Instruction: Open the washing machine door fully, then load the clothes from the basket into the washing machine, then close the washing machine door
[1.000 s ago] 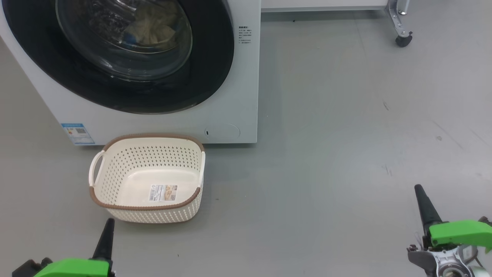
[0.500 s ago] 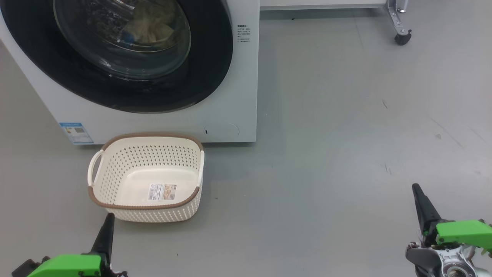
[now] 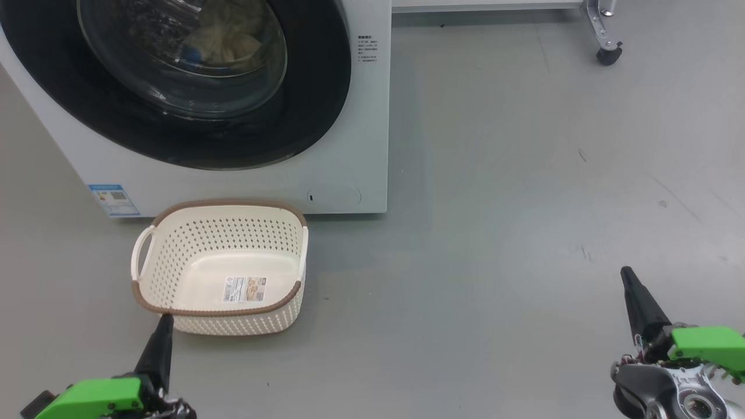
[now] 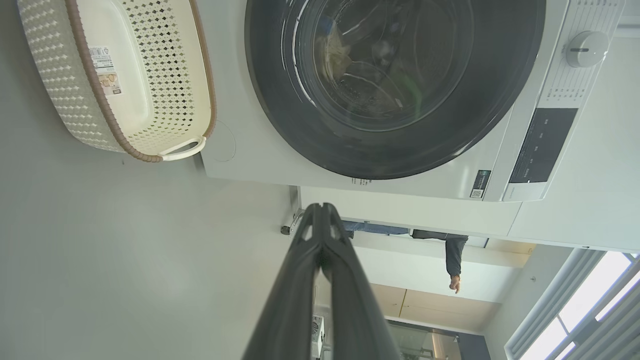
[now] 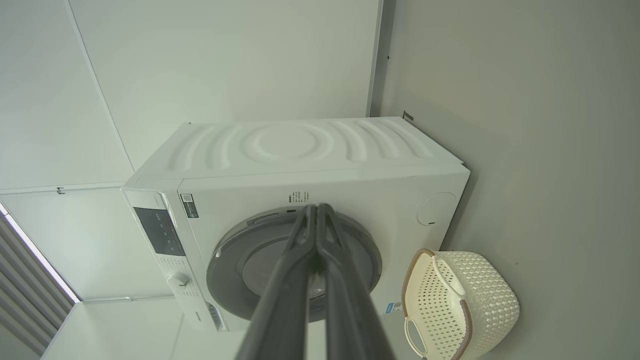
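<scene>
The washing machine [image 3: 361,116] fills the upper left of the head view, and its black-framed door [image 3: 314,99] lies flat against the front, closed. Behind the glass bowl lie the cream-yellow clothes [image 3: 224,41] with a blue patch. On the floor in front stands the basket [image 3: 169,265], holding nothing but its paper label. My left gripper [image 3: 163,319] is shut at the lower left, its tip just before the basket's near rim. My right gripper [image 3: 627,273] is shut at the lower right, far from the machine. The wrist views show the left gripper [image 4: 322,207] and the right gripper [image 5: 316,207] with fingers pressed together.
Grey floor spreads to the right of the machine. A caster wheel [image 3: 609,55] of a metal frame stands at the upper right. In the left wrist view a person's arm [image 4: 455,260] hangs beyond the machine. The machine's control panel [image 4: 542,145] and knob [image 4: 580,48] are on its front.
The whole head picture shifted slightly up and left. Both grippers drew a little further into the head view, the left tip now reaching the basket's near rim. Nothing was grasped or released.
</scene>
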